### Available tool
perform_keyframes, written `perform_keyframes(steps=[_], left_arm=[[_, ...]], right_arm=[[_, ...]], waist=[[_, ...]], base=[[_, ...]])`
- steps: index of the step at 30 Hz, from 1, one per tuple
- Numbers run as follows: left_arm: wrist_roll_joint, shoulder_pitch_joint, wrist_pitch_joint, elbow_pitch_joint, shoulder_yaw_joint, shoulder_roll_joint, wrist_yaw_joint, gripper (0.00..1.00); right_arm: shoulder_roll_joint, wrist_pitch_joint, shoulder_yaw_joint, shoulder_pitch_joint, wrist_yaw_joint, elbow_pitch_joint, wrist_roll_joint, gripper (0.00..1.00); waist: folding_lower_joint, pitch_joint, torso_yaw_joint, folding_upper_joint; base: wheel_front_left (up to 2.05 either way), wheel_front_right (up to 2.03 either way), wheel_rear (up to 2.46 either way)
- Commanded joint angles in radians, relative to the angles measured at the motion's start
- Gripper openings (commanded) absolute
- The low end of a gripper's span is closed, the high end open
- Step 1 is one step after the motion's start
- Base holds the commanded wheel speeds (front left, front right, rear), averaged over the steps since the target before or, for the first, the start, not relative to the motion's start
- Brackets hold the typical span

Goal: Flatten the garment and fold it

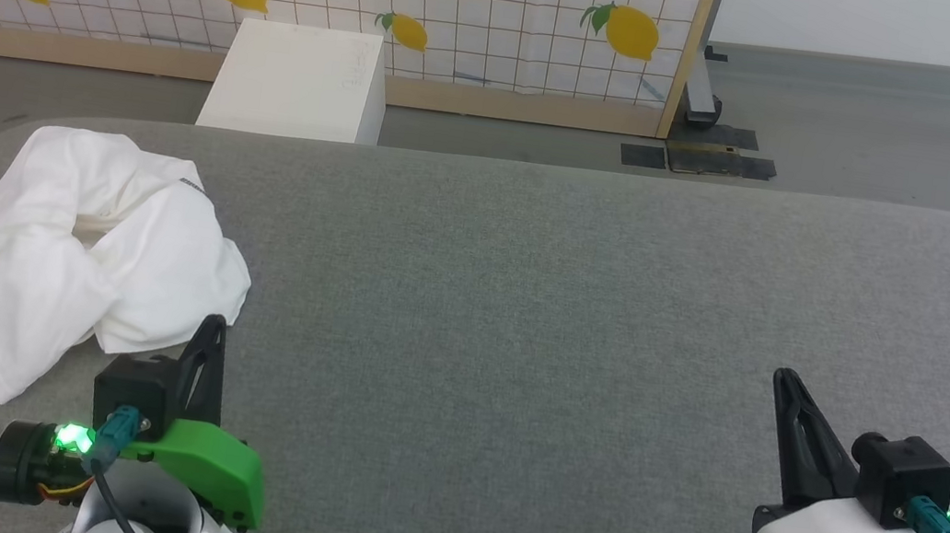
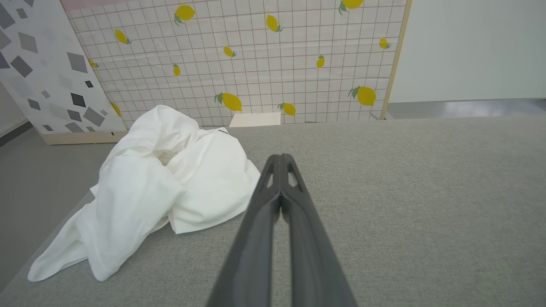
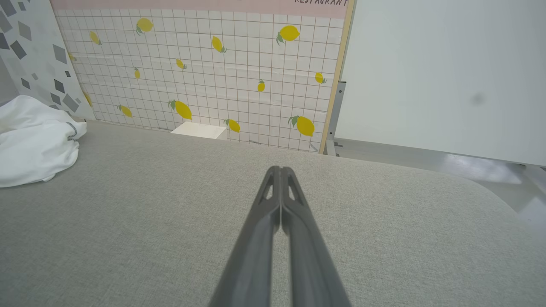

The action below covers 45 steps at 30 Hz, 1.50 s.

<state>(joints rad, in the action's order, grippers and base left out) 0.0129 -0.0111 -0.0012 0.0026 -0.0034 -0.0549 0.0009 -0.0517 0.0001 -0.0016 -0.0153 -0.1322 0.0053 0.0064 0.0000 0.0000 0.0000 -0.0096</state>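
Note:
The white garment (image 1: 87,249) lies crumpled in a heap at the left end of the grey table (image 1: 570,317), one loose end trailing toward the near left corner. It also shows in the left wrist view as a bunched pile (image 2: 162,183) and at the left edge of the right wrist view (image 3: 34,145). My left gripper (image 1: 216,325) is shut, its tips just short of the heap's near right edge, holding nothing; its fingers (image 2: 281,160) press together. My right gripper (image 1: 785,377) is shut too, over bare table far to the right, and its tips (image 3: 280,170) meet.
A rigid white box (image 1: 301,82) stands on the floor behind the table's far edge. Behind it runs a lemon-patterned grid screen (image 1: 474,6) with a wooden frame. Floor (image 1: 876,128) lies beyond the far right. The table's rounded right corner (image 3: 490,196) is well beyond my right gripper.

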Motion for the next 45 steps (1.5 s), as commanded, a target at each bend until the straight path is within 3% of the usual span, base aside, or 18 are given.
perform_keyframes(steps=[1, 17, 18, 45], left_arm=[[-0.013, 0.011, 0.001, -0.003, 0.003, 0.005, -0.001, 0.0], [-0.013, 0.011, 0.001, -0.003, 0.003, 0.005, -0.001, 0.0], [0.0, 0.0, 0.0, 0.0, 0.0, 0.0, 0.0, 1.0], [0.031, -0.005, -0.049, 0.032, -0.039, 0.001, 0.029, 1.0]], right_arm=[[0.001, 0.0, 0.002, 0.015, 0.002, -0.005, -0.006, 0.0], [0.001, 0.0, 0.002, 0.015, 0.002, -0.005, -0.006, 0.0], [0.0, 0.0, 0.0, 0.0, 0.0, 0.0, 0.0, 1.0], [0.0, -0.049, -0.027, 0.03, 0.0, 0.024, 0.052, 1.0]], waist=[[0.0, 0.0, 0.0, 0.0095], [0.0, 0.0, 0.0, 0.0095], [0.0, 0.0, 0.0, 0.0], [0.0, 0.002, 0.006, 0.0017]], base=[[0.0, 0.0, 0.0], [0.0, 0.0, 0.0], [0.0, 0.0, 0.0], [0.0, 0.0, 0.0]])
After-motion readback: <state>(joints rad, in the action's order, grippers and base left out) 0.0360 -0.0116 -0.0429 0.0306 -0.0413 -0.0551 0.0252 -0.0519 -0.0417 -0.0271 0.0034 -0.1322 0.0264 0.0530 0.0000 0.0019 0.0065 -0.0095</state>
